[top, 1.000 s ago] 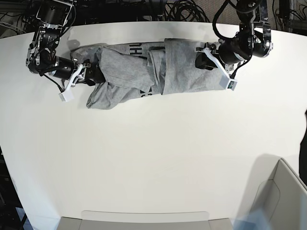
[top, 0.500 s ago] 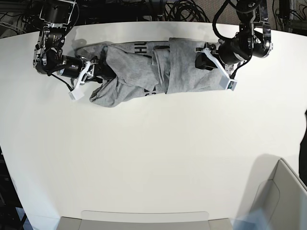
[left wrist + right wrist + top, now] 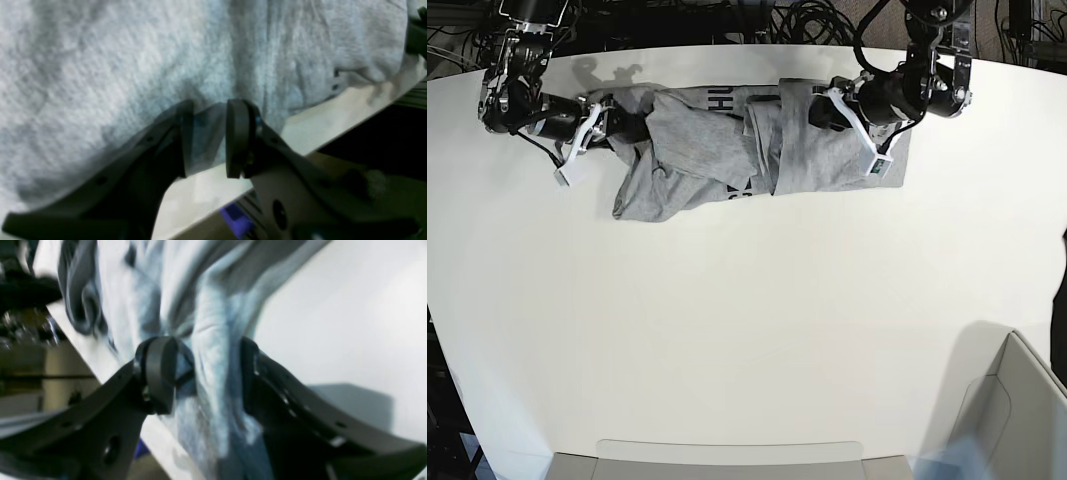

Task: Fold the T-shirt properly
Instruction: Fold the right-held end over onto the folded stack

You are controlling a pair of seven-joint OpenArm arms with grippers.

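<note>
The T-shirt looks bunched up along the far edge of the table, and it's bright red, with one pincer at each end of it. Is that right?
Not quite: the T-shirt is heather grey, not red, as the base view shows. The rest holds: it lies bunched along the table's far edge, with the left pincer and the right pincer at its ends.

Both arms reach in low from the far side, wrists bent so the grippers point toward each other. The right gripper [image 3: 205, 373] has its jaws about half open, with a bunched ridge of the T-shirt [image 3: 727, 145] standing between its fingers. The left gripper [image 3: 208, 136] holds its jaws partly closed, with grey cloth beneath the pads.
</note>
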